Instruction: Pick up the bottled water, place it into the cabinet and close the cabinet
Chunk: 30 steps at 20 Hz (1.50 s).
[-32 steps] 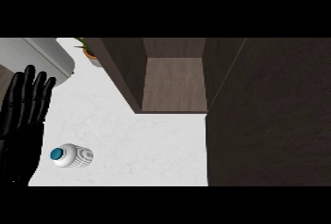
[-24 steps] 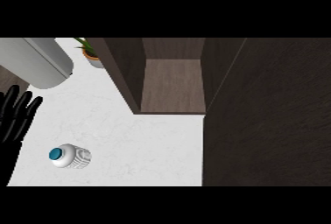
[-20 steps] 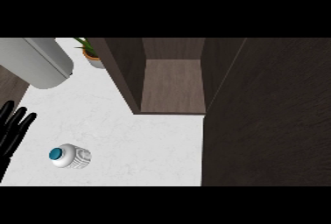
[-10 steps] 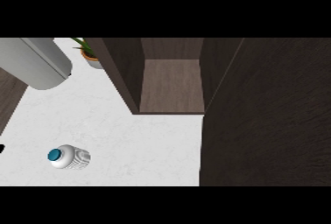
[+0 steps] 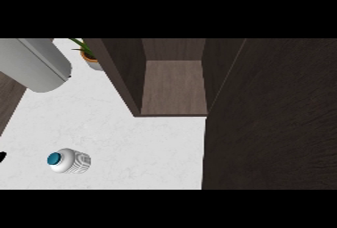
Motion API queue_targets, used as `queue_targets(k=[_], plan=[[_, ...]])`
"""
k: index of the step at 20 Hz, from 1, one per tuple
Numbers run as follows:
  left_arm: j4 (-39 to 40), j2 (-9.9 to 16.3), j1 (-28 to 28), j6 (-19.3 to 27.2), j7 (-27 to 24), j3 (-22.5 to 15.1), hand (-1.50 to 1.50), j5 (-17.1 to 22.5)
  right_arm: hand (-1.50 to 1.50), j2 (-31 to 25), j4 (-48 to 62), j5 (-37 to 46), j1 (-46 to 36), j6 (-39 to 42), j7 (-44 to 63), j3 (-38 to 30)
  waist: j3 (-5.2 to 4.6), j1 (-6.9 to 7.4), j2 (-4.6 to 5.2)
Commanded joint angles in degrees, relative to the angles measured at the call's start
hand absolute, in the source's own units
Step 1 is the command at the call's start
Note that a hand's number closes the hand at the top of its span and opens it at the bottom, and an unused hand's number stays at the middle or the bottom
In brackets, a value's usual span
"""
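The bottled water (image 5: 67, 160) stands upright on the white counter (image 5: 132, 142), seen from almost straight above, so that its blue cap sits toward 9 o'clock of its pale ribbed body. It lies at about 8 o'clock from the middle of the head view, well apart from everything else on the counter. The cabinet (image 5: 174, 84) is open: its dark wood interior shows at 12 o'clock, with a brown floor panel between 2 side walls, and its front edge meets the counter just above the view's centre. The cabinet door (image 5: 276, 120), a broad dark slab, fills the whole side toward 3 o'clock, from the upper edge down to the lower edge. At 10 o'clock a grey cylindrical object stands at the corner of the counter. A tiny black sliver at the 9 o'clock edge, just above the bottle's level, is the only trace of the left hand (image 5: 2, 156), and whether its fingers are straight or curled cannot be told from so little. The right hand shows nowhere. A small potted plant (image 5: 89, 55) with green leaves stands at 11 o'clock, just beside the cabinet's outer wall. A strip of brown floor (image 5: 10, 102) shows past the counter's edge at 9 o'clock.
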Motion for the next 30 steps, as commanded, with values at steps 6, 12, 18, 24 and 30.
queue_targets(k=[6,12,18,24,30], plan=[[15.4,-4.4,-6.5,-1.1,-10.8,0.7,-1.50,-15.4,-1.50,-3.6,-7.6,-3.9,9.5,3.7,-4.3,-3.0,-0.02,-0.81,0.01],[24.9,-5.2,-11.6,0.2,-14.4,-1.4,-1.50,-21.4,-1.50,-4.5,-9.2,-3.0,12.0,4.5,-5.3,-2.0,-0.02,-0.59,0.11],[41.0,-3.1,-15.9,-1.6,-24.5,0.8,-1.50,-25.5,-1.50,-5.1,-8.2,-3.2,16.6,6.0,-10.7,-2.4,-0.07,-1.08,0.09],[54.3,-1.7,-19.7,0.4,-35.5,2.3,-1.50,-29.8,-1.50,-5.9,-9.1,-2.4,18.7,6.3,-10.9,-0.6,-0.08,-0.75,0.13],[68.0,-0.1,-24.6,1.3,-44.0,1.2,-1.50,-33.8,-1.50,-6.2,-10.3,0.3,22.2,6.2,-13.2,1.6,-0.11,-0.91,0.16]])
